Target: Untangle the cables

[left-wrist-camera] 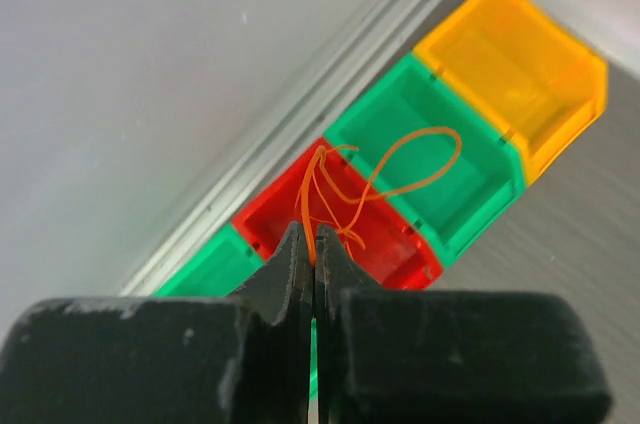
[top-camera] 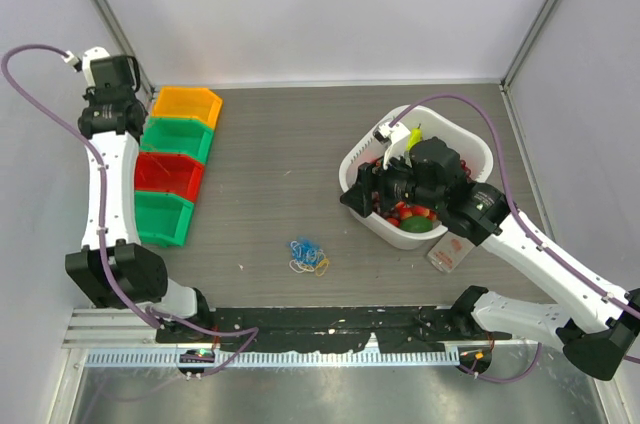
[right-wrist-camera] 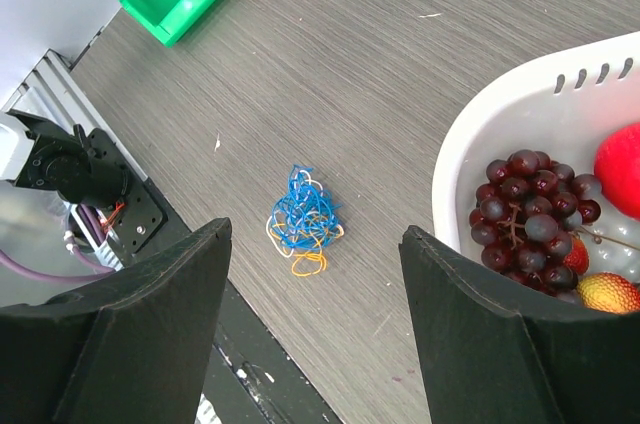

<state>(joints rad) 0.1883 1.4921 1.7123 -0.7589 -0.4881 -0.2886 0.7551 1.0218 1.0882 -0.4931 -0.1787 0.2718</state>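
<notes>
The cables (top-camera: 308, 256) lie as a small clump of blue, white and orange-tan wire on the table near its front edge. They also show in the right wrist view (right-wrist-camera: 303, 216). One orange wire (left-wrist-camera: 385, 179) is apart from the clump. My left gripper (left-wrist-camera: 313, 244) is shut on it, and its loops hang above the red bin (left-wrist-camera: 395, 244) and a green bin (left-wrist-camera: 440, 159). In the top view the left gripper (top-camera: 108, 104) is high at the far left, over the bins. My right gripper (top-camera: 368, 194) is open and empty, raised at the white basket's left rim; in its wrist view (right-wrist-camera: 315, 234) the clump lies below, between the fingers.
Four bins stand in a row at the left: orange (top-camera: 185, 104), green (top-camera: 178, 137), red (top-camera: 167, 172), green (top-camera: 160, 216). The white basket (top-camera: 460, 134) holds grapes (right-wrist-camera: 525, 214) and other fruit. A small clear packet (top-camera: 449, 252) lies in front of the basket.
</notes>
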